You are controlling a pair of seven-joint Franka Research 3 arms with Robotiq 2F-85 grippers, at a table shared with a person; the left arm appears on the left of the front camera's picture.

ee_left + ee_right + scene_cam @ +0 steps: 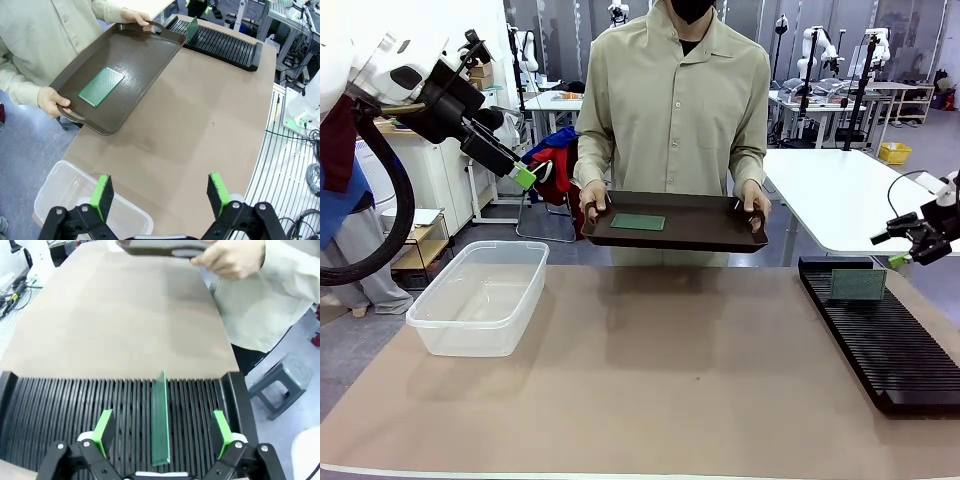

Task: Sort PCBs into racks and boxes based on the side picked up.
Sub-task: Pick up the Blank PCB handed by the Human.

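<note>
Racked PCB upright in rack; tray PCB flat on person's tray.
Right gripper gapes wide just above the racked PCB, not touching it. Left gripper, wide and empty, is well apart from the tray PCB, and its fingers hide part of the box.

Green PCB, black slotted rack, clear box, brown tray

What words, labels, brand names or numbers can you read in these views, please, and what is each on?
No text can be read in any view.
PCB on the tray: plain green face, no legible print.
PCB standing in the rack: no legible marking.
The box, tray and rack: no labels visible.
Background: too small and blurred to read.
</note>
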